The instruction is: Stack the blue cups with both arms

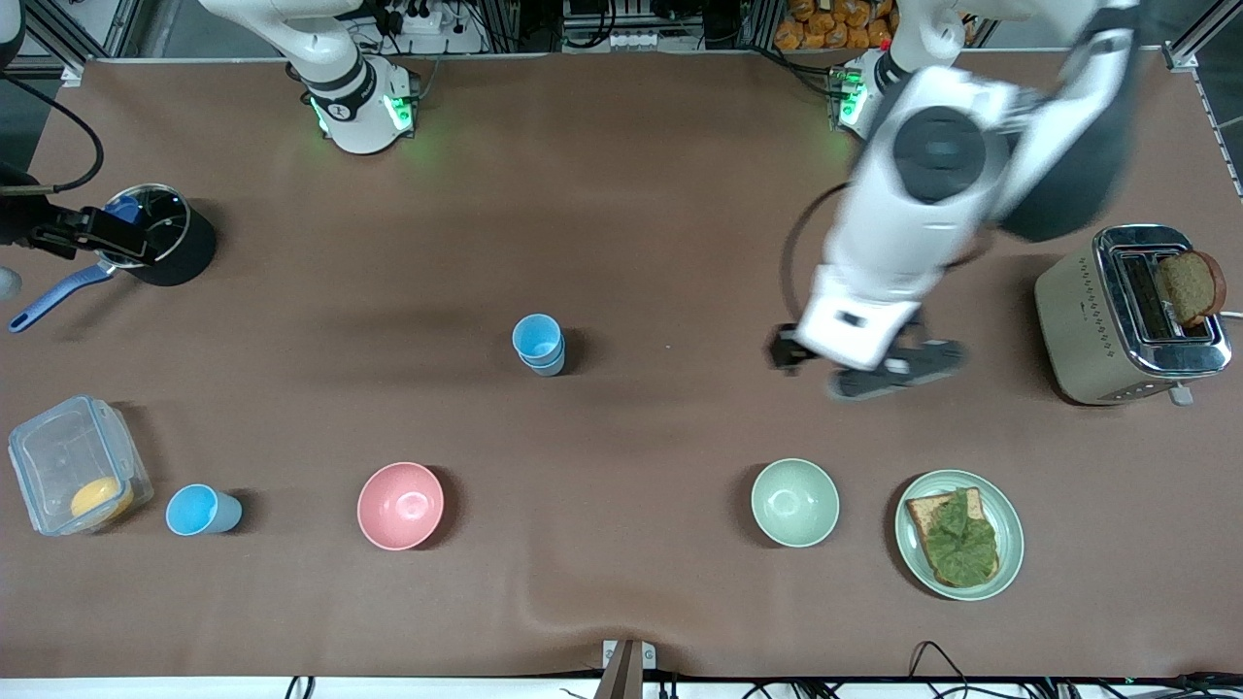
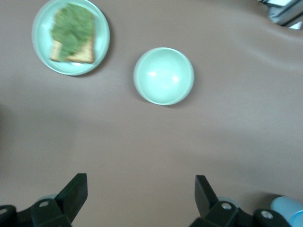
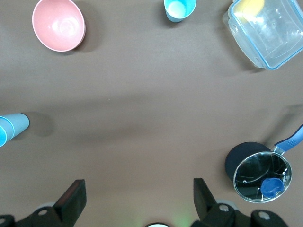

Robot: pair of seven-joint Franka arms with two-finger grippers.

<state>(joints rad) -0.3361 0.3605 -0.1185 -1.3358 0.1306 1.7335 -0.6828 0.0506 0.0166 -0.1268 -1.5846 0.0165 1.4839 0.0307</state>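
Two blue cups [image 1: 539, 344] stand nested as one stack at the middle of the table; the stack also shows at the edge of the right wrist view [image 3: 13, 126] and in a corner of the left wrist view [image 2: 288, 210]. Another sky-blue cup [image 1: 201, 510] stands near the front edge toward the right arm's end, beside a clear box; it also shows in the right wrist view [image 3: 179, 9]. My left gripper [image 1: 856, 365] is open and empty over bare table, between the stack and the toaster [image 2: 141, 183]. My right gripper [image 3: 137, 187] is open and empty, high over the table near its own base.
A pink bowl [image 1: 400, 505] and a pale green bowl [image 1: 794, 501] stand nearer the front camera. A plate with toast and lettuce [image 1: 1010, 515] is beside the green bowl. A toaster [image 1: 1117, 320] is at the left arm's end. A lidded pot [image 1: 160, 233] and a clear box [image 1: 68, 466] are at the right arm's end.
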